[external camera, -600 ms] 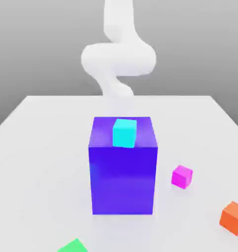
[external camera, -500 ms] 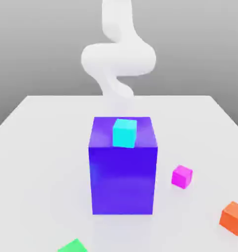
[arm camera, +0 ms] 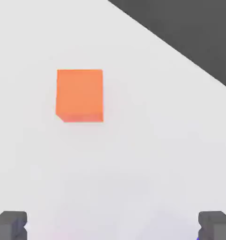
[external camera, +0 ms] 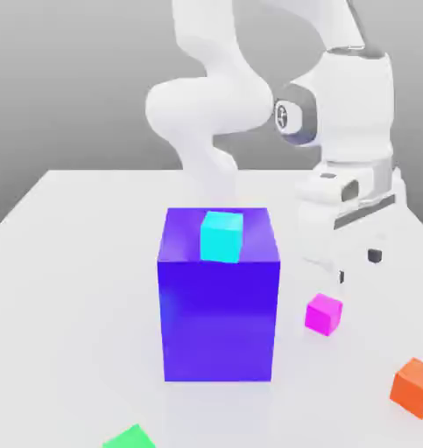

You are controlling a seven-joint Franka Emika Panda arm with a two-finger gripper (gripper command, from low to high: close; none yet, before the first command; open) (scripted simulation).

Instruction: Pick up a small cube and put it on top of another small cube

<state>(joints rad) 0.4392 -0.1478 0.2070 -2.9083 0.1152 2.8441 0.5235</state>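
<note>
Nearest to the camera we saw a green cube [external camera: 130, 437] cut by the bottom edge of the exterior view, left of centre on the white table [external camera: 66, 289]. An orange cube [external camera: 415, 387] sat near the front too, far to the exterior view's right; we also saw it in the hand view [arm camera: 80, 95], lying flat on the table with nothing touching it. Further back stood the big blue block [external camera: 219, 319], about centre, with a cyan cube [external camera: 222, 236] resting on its top face. The small pink cube [external camera: 323, 314] lay on the table just to the right of the block, apart from it and well apart from the orange cube. Above and slightly behind the pink cube hung the gripper [external camera: 358, 267], pointing down, not touching anything. Its two dark fingertips [arm camera: 10, 225] stood wide apart, open, with nothing between them. Behind all that we saw the white arm [external camera: 210, 105] rising from the far side of the table.
</note>
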